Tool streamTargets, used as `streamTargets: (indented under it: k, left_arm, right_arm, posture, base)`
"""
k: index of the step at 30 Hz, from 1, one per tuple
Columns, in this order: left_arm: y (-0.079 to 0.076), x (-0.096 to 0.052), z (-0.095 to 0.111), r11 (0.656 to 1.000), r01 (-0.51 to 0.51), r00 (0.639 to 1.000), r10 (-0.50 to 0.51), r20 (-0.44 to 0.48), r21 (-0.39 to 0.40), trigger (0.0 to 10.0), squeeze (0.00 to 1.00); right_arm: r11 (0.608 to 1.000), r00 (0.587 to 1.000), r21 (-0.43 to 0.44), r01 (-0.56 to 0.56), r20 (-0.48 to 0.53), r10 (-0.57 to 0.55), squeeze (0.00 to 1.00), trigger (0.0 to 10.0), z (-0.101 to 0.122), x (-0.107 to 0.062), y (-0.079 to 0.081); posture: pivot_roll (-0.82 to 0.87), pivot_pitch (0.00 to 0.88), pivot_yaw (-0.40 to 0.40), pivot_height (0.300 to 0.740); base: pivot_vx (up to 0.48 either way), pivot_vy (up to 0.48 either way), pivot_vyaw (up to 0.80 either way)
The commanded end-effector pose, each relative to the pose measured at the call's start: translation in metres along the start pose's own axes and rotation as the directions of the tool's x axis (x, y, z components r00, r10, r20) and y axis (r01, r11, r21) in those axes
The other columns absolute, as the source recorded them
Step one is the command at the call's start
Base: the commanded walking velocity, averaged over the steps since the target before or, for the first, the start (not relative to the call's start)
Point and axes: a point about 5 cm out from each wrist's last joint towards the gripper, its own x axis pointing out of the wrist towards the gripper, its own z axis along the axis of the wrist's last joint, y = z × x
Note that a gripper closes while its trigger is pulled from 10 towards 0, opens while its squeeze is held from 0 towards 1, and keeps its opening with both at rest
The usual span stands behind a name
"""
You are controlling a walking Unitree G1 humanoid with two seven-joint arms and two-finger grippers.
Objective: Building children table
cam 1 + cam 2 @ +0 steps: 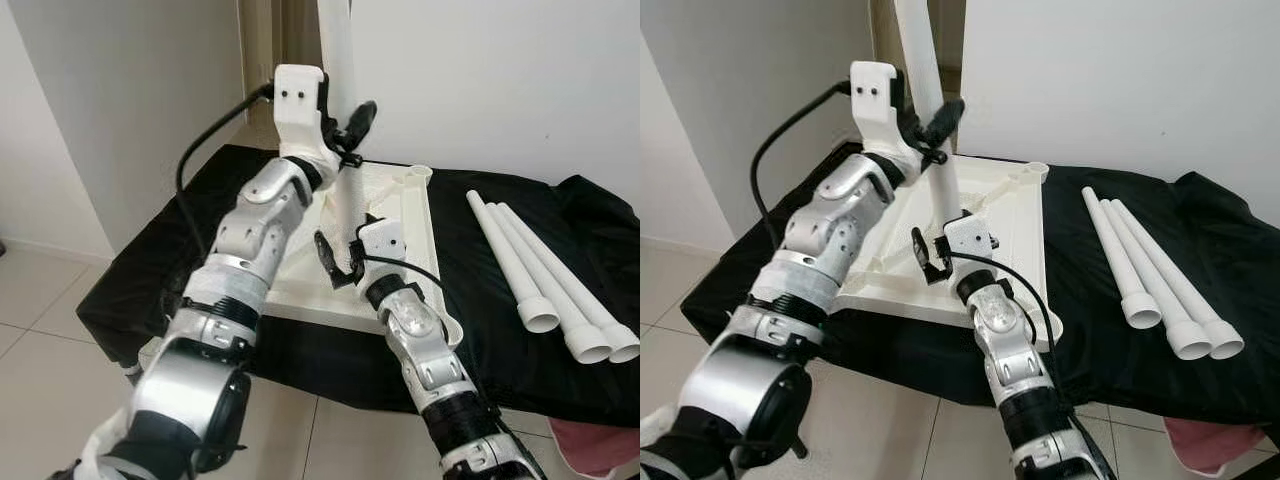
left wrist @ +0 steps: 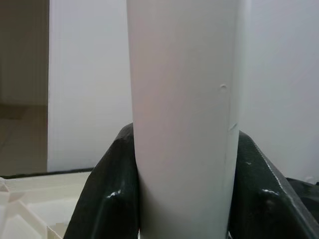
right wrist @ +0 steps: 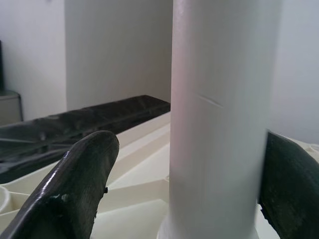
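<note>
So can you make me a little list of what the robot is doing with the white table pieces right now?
Job: building a children's table
Table top: white table top lying underside up on the black cloth
Held leg: white leg upright in the air above the table top
Left gripper: left gripper shut on the leg, higher up
Right gripper: right gripper near the leg's base, fingers spread either side, one clearly apart from it
Spare legs: three loose legs lying side by side on the cloth, to the robot's right
Floor: pale tiles
</note>
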Motion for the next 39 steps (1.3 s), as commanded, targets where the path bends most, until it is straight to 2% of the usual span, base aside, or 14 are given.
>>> streamTargets:
  k: [1,5,14,15,16,19,28,29,30,31,32,33,38,39]
  left_arm:
    - [-0.008,0.002,0.006,1.0,0.024,0.999,-0.024,0.024,-0.008,10.0,0.0]
    - [-0.025,0.005,0.003,0.997,0.071,0.997,-0.071,0.023,-0.017,10.0,0.0]
    - [-0.027,0.003,0.004,0.997,0.072,0.997,-0.072,0.017,-0.018,10.0,0.0]
    - [-0.027,0.003,0.004,0.997,0.07,0.997,-0.07,0.015,-0.022,10.0,0.0]
    - [-0.028,0.002,0.004,0.997,0.068,0.998,-0.068,0.014,-0.024,10.0,0.0]
    - [-0.029,0.002,0.004,0.997,0.071,0.997,-0.071,0.013,-0.025,10.0,0.0]
    - [-0.041,0.001,0.001,0.995,0.094,0.996,-0.094,0.005,-0.043,10.0,0.0]
    - [-0.043,0.001,0.0,0.994,0.099,0.995,-0.099,0.002,-0.046,10.0,0.0]
    - [-0.043,0.001,0.0,0.994,0.099,0.995,-0.099,0.002,-0.046,10.0,0.0]
    - [-0.044,0.0,0.0,0.994,0.102,0.995,-0.103,0.001,-0.048,10.0,0.0]
    - [-0.044,0.0,0.0,0.994,0.102,0.995,-0.103,0.001,-0.048,10.0,0.0]
    - [-0.045,0.0,0.0,0.993,0.105,0.994,-0.105,-0.002,-0.053,10.0,0.0]
    - [-0.048,-0.002,-0.001,0.991,0.118,0.993,-0.118,-0.005,-0.066,10.0,0.0]
    - [-0.049,-0.003,-0.002,0.989,0.124,0.992,-0.125,-0.004,-0.084,10.0,0.5]
  right_arm:
    - [1.0,1.0,-0.011,0.004,0.006,-0.004,0.0,10.0,0.001,0.002,0.0]
    - [0.998,0.999,-0.047,0.05,0.006,-0.049,0.0,10.0,0.003,0.009,-0.008]
    - [0.998,0.998,-0.033,0.061,0.01,-0.061,0.0,10.0,0.003,0.012,-0.011]
    - [0.997,0.998,-0.025,0.071,0.003,-0.07,0.0,3.8,0.002,0.012,-0.011]
    - [0.997,0.997,-0.021,0.077,-0.002,-0.077,0.0,0.4,0.0,0.012,-0.012]
    - [0.997,0.997,-0.009,0.077,-0.002,-0.077,0.0,0.0,-0.001,0.011,-0.011]
    - [0.994,0.994,0.006,0.11,-0.027,-0.11,0.0,0.0,-0.007,0.007,-0.016]
    - [0.992,0.992,0.012,0.124,-0.036,-0.124,0.0,2.1,-0.008,0.007,-0.017]
    - [0.992,0.992,0.012,0.124,-0.036,-0.124,0.0,2.1,-0.008,0.007,-0.017]
    - [0.992,0.991,0.02,0.125,-0.042,-0.124,0.0,8.9,-0.009,0.007,-0.017]
    - [0.992,0.991,0.02,0.125,-0.042,-0.124,0.0,8.9,-0.009,0.007,-0.017]
    - [0.99,0.99,0.023,0.137,-0.048,-0.136,0.0,10.0,-0.01,0.007,-0.018]
    - [0.987,0.987,0.037,0.157,-0.053,-0.155,0.0,10.0,-0.011,0.006,-0.019]
    - [0.986,0.985,0.039,0.165,-0.054,-0.162,0.0,10.0,-0.011,0.005,-0.019]
  posture:
    - [0.03,0.04,-0.017,0.74]
    - [0.03,0.03,-0.014,0.74]
    - [0.03,0.022,-0.007,0.74]
    - [0.03,0.019,-0.006,0.74]
    - [0.03,0.019,-0.006,0.74]
    - [0.03,0.019,-0.005,0.74]
    - [0.03,0.025,-0.003,0.74]
    - [0.03,0.024,-0.003,0.74]
    - [0.03,0.024,-0.003,0.74]
    - [0.03,0.024,-0.003,0.74]
    - [0.03,0.024,-0.003,0.74]
    - [0.03,0.027,0.0,0.74]
    - [0.04,0.041,-0.002,0.74]
    - [0.04,0.045,-0.003,0.74]
  base:
    - [0.0,0.0,0.0]
    - [0.0,0.0,0.0]
    - [0.0,0.0,0.0]
    - [0.0,0.0,0.0]
    - [0.0,0.0,0.0]
    - [0.0,0.0,0.0]
    - [0.0,0.0,0.0]
    - [0.0,0.0,0.0]
    - [0.0,0.0,0.0]
    - [0.0,0.0,0.0]
    - [0.0,0.0,0.0]
    - [0.0,0.0,0.0]
    - [0.0,0.0,0.0]
    - [0.0,0.0,0.0]
